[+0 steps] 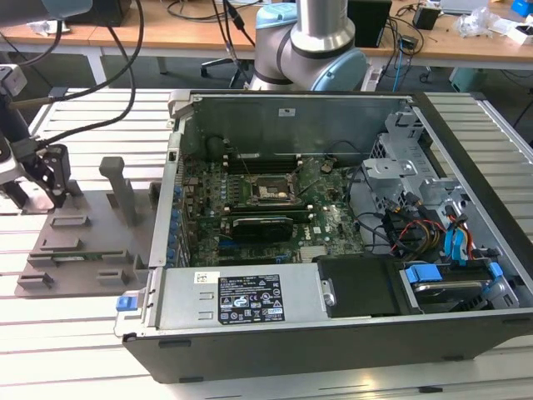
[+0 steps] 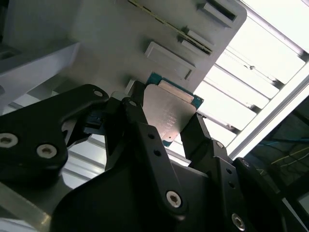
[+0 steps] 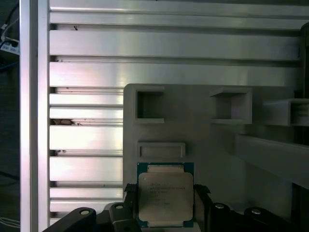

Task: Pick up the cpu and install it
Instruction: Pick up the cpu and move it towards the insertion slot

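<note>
Grey plastic tray (image 1: 79, 242) lies on the slatted aluminium worktop (image 1: 75, 350) at about nine o'clock in the exterior view. The end effector (image 1: 52, 179) hangs over the tray's outer corner, at roughly nine o'clock of the tray's upright post (image 1: 121, 190).

In both wrist views the end effector (image 2: 164, 108) (image 3: 165, 195) is closed on the cpu (image 2: 169, 113) (image 3: 165, 193), with a black finger (image 2: 140, 125) against each of two opposite edges. The chip's silvery metal top faces both cameras, and a thin green edge shows around it. It sits over the tray's flat face, near a small raised rectangular rib (image 3: 161, 149). Its underside is clear of the tray.

At three o'clock of the tray stands the open computer case (image 1: 333, 342). Its motherboard (image 1: 208, 208) lies flat inside, carrying the black socket frame (image 1: 271, 192) near the middle. The arm's base (image 1: 321, 33) rises at twelve o'clock behind the case. Blue-tabbed drive bays (image 1: 425, 275) fill the case's four o'clock corner.
</note>
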